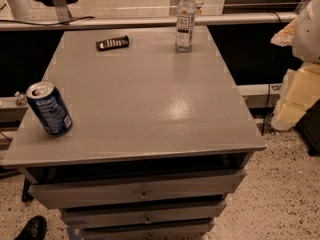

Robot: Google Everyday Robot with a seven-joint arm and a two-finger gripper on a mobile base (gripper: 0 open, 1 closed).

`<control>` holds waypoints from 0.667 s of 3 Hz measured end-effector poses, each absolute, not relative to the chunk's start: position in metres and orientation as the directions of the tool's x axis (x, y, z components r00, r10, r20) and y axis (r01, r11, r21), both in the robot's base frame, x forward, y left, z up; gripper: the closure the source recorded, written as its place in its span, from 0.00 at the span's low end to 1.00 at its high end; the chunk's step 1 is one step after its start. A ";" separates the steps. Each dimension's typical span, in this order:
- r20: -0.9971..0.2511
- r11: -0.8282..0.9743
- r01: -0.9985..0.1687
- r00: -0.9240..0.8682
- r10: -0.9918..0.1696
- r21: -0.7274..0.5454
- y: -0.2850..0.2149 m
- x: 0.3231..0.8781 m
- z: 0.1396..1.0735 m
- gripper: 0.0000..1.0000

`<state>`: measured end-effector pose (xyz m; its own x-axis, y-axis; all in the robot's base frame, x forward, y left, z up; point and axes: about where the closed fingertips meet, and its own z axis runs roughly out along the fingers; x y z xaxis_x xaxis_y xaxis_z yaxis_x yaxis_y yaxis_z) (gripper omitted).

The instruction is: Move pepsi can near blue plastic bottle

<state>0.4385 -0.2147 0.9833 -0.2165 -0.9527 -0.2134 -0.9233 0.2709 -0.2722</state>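
Note:
The pepsi can (49, 109), dark blue with a silver top and white print, stands near the front left corner of the grey table top (150, 99). The blue plastic bottle (185, 19), tall and clear with a white cap and white label, stands at the far edge, right of centre. The can and the bottle are far apart, at opposite ends of the top. My gripper shows at the right edge of this view.
A flat black packet (112, 43) lies at the back, left of the bottle. Drawers (142, 189) sit under the top. My white and pale yellow gripper (300, 59) stands off the right side. A black shoe (32, 228) is on the floor at lower left.

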 end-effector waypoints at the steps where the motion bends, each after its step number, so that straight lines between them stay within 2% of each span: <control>1: -0.215 0.271 -0.921 -0.215 -0.953 -0.281 -0.214 0.438 0.986 0.17; 2: -0.217 0.271 -0.918 -0.213 -0.953 -0.289 -0.213 0.438 0.988 0.16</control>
